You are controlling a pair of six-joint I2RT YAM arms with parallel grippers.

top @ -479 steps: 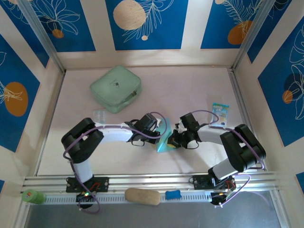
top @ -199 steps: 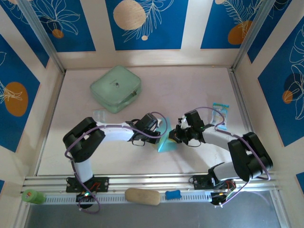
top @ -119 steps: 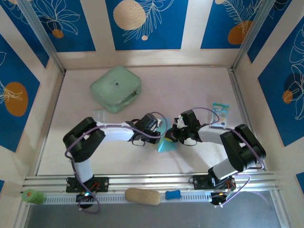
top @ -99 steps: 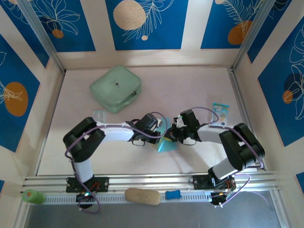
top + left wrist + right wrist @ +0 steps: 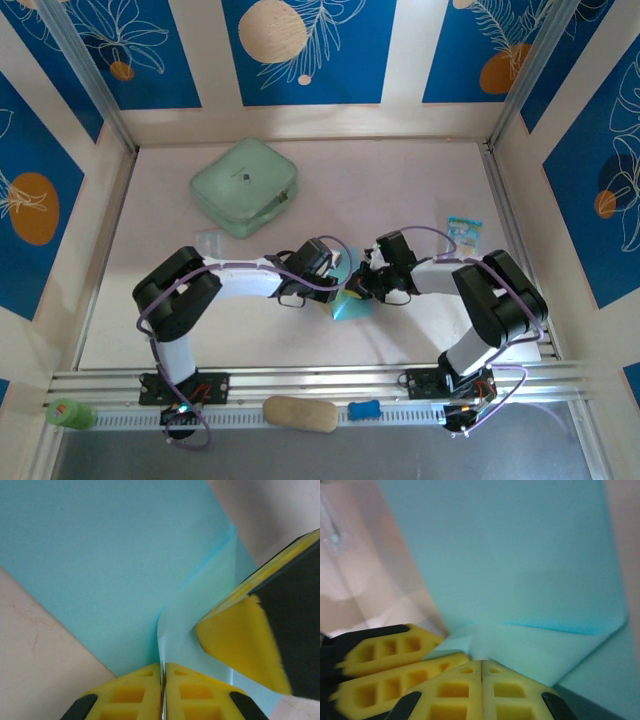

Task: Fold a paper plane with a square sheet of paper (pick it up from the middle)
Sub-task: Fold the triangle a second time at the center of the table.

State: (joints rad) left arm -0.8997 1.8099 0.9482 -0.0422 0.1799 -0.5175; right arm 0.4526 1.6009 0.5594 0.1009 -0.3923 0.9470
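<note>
**Top view:** The sheet of paper [image 5: 350, 306], partly folded, lies on the table [image 5: 420, 200] between the two arms, towards the front edge. The left gripper [image 5: 338, 280] and right gripper [image 5: 360, 287] meet over its middle, almost touching.

**Left wrist view:** The left fingers [image 5: 135, 692] are clenched on a raised paper edge. A right finger [image 5: 235, 645] presses just beside them.

**Right wrist view:** The right fingers [image 5: 460, 692] are shut, pressing on a folded flap, with the left fingers [image 5: 385, 652] adjacent.

**Risk, as judged:** The left pinch and the pressing right fingers sit close together on one thin sheet.
- An opposing pull may tear it.
- Uneven tension may skew the crease.
- The crowded fingers may collide.
</note>
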